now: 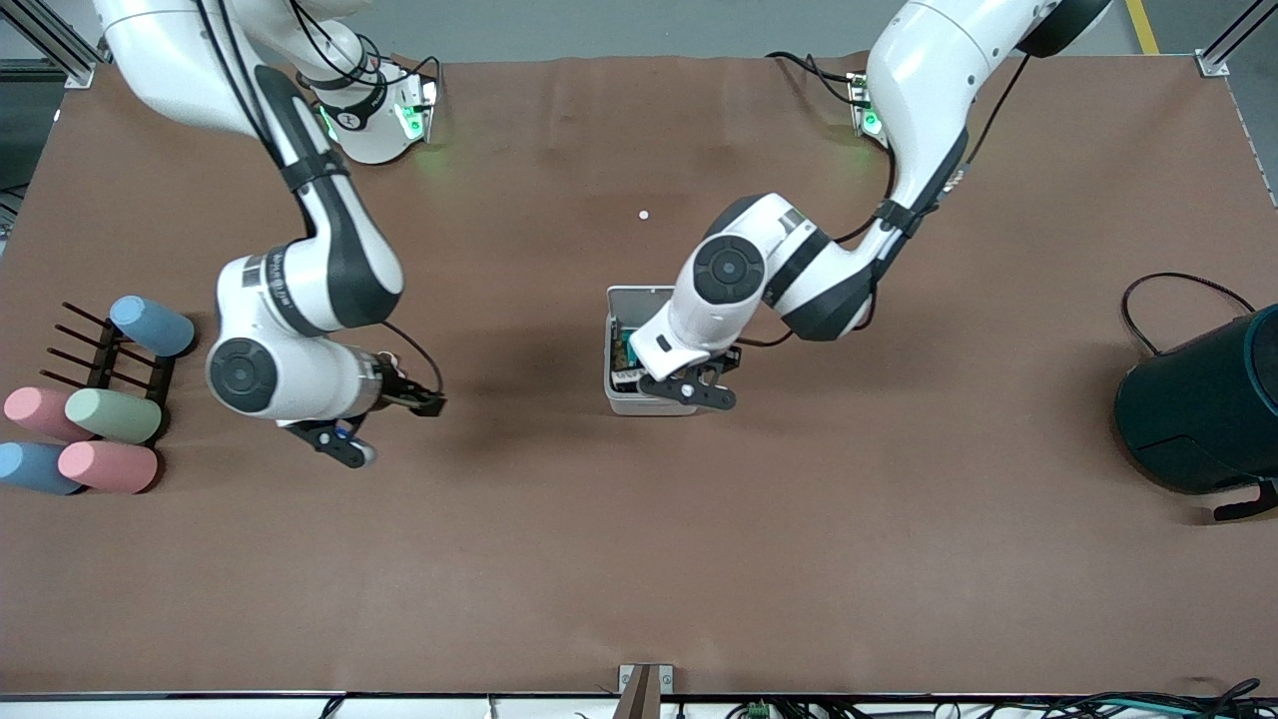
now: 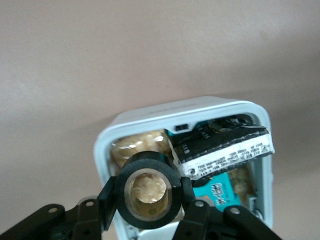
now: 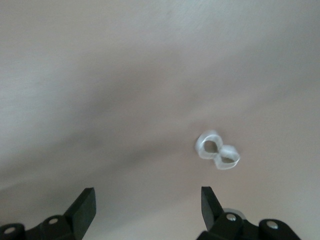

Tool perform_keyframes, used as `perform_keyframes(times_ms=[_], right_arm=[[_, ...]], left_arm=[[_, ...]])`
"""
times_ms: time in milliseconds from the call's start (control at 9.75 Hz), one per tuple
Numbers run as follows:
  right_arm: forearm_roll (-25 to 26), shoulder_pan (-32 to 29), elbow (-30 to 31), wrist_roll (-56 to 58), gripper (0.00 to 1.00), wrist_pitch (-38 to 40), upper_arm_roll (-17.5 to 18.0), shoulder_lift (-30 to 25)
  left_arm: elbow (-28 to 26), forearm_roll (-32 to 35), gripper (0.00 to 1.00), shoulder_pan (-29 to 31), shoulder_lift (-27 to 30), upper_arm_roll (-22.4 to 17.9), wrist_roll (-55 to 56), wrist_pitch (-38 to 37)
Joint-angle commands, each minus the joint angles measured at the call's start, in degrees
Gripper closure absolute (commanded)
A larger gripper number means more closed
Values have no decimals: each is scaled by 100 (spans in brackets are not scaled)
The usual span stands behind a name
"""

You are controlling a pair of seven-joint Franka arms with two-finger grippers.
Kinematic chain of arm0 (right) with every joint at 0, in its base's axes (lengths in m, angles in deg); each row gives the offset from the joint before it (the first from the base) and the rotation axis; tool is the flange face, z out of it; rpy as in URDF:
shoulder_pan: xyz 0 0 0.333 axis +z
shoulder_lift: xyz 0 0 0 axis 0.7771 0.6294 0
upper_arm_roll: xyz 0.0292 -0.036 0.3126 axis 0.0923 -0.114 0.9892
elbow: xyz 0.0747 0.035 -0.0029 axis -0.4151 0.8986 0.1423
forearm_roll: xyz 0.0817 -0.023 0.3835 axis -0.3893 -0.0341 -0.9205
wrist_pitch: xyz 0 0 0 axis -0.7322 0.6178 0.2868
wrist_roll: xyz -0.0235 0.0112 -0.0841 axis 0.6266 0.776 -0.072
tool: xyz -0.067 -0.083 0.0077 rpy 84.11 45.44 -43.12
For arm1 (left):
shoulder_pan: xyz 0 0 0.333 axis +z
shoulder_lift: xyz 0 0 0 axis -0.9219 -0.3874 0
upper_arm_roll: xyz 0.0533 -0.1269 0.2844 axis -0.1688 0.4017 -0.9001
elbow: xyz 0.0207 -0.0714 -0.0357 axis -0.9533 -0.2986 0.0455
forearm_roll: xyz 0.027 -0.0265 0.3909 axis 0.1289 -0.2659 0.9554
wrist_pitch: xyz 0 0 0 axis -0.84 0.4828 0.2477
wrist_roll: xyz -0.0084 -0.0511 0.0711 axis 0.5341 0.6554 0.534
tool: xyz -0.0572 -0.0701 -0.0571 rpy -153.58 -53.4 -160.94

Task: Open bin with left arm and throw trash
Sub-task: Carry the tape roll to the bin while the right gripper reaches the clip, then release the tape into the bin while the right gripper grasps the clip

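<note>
From the front, the left end effector [image 1: 699, 384] hangs over the open bin [image 1: 627, 300] at mid-table, the bin's mouth directly beneath it, while the right end effector [image 1: 384, 419] is in quick motion over bare table toward the right arm's end. The left wrist view shows its fingers [image 2: 107, 202] clamped on the black tape roll [image 2: 148, 190], bore facing the camera, above the bin's rim [image 2: 102, 150]; a wrapper [image 2: 225, 150] lies inside. The right wrist view shows fingers [image 3: 82, 207] spread wide and empty, a pale twisted loop [image 3: 217, 150] on the table below.

Robotics lab: brown-covered table [image 1: 639, 559], aluminium frame posts [image 1: 1233, 35], cables [image 1: 1178, 300], two bolted arm bases [image 1: 384, 115].
</note>
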Motion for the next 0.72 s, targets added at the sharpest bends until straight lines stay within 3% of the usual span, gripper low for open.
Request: perform_keyframes(times_ms=[0, 205, 410, 513, 615], right_arm=[[232, -234, 1690, 903, 3, -1455, 94, -537], [373, -366, 2361, 1756, 1, -2154, 94, -547], [373, -297, 2644, 1865, 1, -2532, 103, -538], [373, -296, 2784, 1865, 1, -2786, 103, -547], [373, -305, 2829, 1873, 3, -2884, 103, -529]], left_arm=[[142, 29, 78, 7, -87, -44, -28, -86], [142, 29, 74, 69, -69, -62, -238, -112], [28, 29, 70, 87, -34, -88, -292, -130], [-7, 29, 66, 87, -34, -88, -284, -139], [-8, 29, 56, 78, -34, -88, -275, -139]])
